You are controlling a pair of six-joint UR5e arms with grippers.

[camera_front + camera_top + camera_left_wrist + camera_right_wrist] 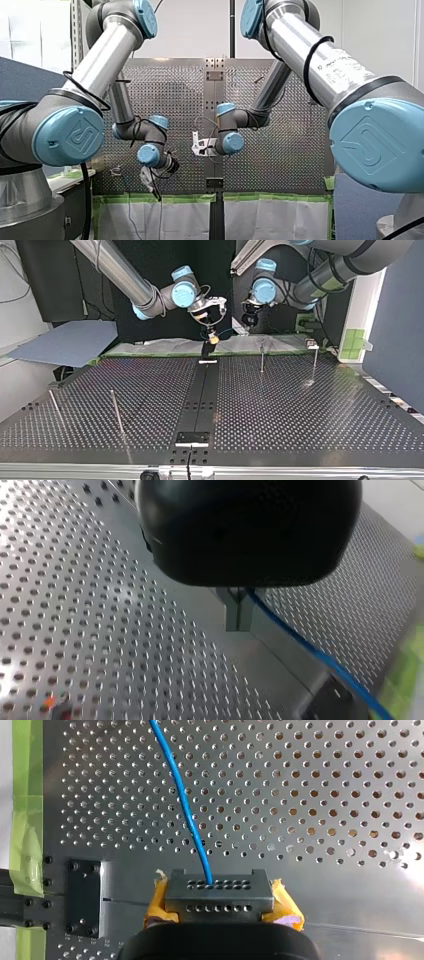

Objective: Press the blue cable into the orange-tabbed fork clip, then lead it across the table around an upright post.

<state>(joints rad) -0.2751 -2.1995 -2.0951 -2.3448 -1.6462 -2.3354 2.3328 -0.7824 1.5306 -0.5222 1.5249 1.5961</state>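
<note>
My right tool (215, 892) is closed on the blue cable (182, 805), which runs in between its yellow-taped pads (285, 907) and leads straight away from it over the perforated worktop (310, 795). Below it, a black plate (85, 897) is bolted on just beside a strip of green tape (27, 795) at the worktop's edge. My left tool (238, 612) has its metal fingers pinched together, and the same cable comes out from them and trails off slantwise toward the worktop's edge. From across the worktop, both tools hang up at the far side near the middle, close to each other and clear of the surface, so the cable is held in the air between them. Thin upright posts (262, 356) stand on the worktop: two at the top view's right near the far edge, two at its left nearer the camera
</note>
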